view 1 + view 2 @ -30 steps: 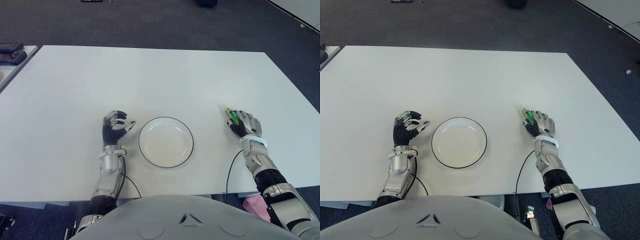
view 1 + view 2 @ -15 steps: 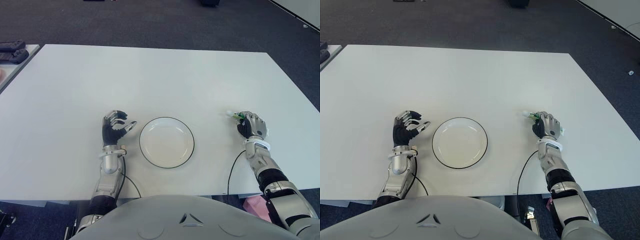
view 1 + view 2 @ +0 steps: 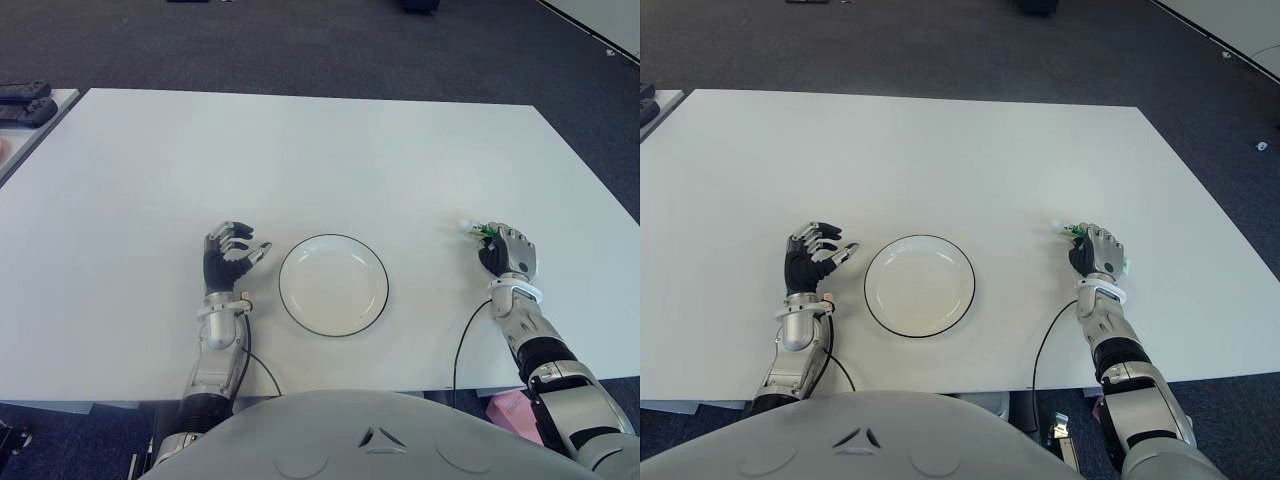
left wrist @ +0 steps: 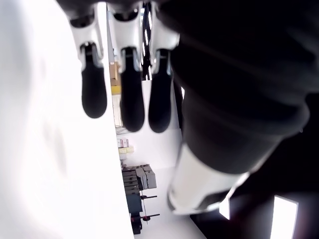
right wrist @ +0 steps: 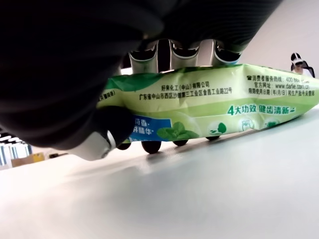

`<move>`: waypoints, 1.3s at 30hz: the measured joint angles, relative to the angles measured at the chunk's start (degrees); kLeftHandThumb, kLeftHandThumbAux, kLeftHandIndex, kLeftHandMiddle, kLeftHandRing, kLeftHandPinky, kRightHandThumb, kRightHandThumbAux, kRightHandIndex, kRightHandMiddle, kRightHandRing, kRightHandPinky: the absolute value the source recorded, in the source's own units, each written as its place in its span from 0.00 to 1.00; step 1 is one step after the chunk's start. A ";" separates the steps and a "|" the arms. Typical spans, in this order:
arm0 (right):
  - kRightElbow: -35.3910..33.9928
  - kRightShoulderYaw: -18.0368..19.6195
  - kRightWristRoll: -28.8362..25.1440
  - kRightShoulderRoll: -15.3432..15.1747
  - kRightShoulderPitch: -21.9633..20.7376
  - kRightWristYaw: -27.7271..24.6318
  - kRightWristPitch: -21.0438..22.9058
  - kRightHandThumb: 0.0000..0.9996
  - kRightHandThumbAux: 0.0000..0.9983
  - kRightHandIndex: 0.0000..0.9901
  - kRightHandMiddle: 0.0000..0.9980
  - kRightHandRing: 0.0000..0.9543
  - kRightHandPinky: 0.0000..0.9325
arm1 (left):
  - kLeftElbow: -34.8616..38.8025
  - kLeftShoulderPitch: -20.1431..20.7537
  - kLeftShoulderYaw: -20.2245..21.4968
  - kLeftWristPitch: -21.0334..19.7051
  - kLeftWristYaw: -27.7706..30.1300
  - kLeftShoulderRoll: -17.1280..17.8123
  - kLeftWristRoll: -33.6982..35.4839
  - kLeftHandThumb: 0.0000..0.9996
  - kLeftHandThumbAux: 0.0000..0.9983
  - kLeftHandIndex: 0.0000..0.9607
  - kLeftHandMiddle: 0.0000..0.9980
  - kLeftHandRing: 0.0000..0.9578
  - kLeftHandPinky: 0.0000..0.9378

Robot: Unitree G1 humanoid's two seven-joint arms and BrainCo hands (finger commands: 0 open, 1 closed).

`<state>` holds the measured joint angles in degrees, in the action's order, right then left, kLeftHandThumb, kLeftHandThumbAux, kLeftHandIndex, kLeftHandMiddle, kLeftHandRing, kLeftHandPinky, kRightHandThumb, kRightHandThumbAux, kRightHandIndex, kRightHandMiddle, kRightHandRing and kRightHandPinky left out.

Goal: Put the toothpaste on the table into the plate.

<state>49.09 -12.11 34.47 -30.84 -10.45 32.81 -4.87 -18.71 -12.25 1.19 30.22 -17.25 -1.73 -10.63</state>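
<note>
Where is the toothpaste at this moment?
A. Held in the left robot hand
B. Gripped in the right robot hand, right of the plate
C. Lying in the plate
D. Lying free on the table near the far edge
B: the right robot hand is closed around the toothpaste, right of the empty plate.

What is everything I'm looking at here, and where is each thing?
Table: one, white, fills the view ahead of the robot.
Plate: one, white with a dark rim, bare, near the front edge between the hands.
Toothpaste: one tube, green and white, gripped in the right robot hand, right of the plate.
Dark devices: on a second surface at the far left, too small to identify.
Left robot hand: fingers loosely curled, holding nothing, left of the plate.
Right robot hand: closed around the toothpaste.
</note>
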 measured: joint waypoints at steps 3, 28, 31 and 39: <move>0.24 0.03 -0.50 0.15 -0.19 0.53 -0.01 0.84 0.67 0.43 0.51 0.70 0.74 | 0.24 -0.13 -0.01 0.00 0.39 0.06 0.19 0.01 1.00 0.51 0.50 0.55 0.56; -14.13 3.53 -3.32 3.01 8.02 2.90 0.60 0.84 0.68 0.41 0.56 0.83 0.86 | 0.68 -0.40 0.18 -1.26 2.05 0.94 2.05 0.00 1.00 0.49 0.50 0.52 0.51; -17.18 4.33 -3.67 3.32 9.12 2.51 -0.03 0.84 0.68 0.41 0.56 0.83 0.86 | 0.66 -0.31 0.16 -1.37 2.05 0.99 2.05 0.00 1.00 0.48 0.49 0.51 0.50; -28.83 6.04 -5.28 5.62 14.95 0.47 -1.91 0.84 0.68 0.42 0.57 0.83 0.86 | 0.36 -0.07 0.26 -1.22 2.02 0.94 2.06 0.00 1.00 0.48 0.49 0.51 0.51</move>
<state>20.26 -6.06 29.19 -25.22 4.50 33.28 -6.78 -18.35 -12.31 1.44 29.00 -15.23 -0.79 -8.57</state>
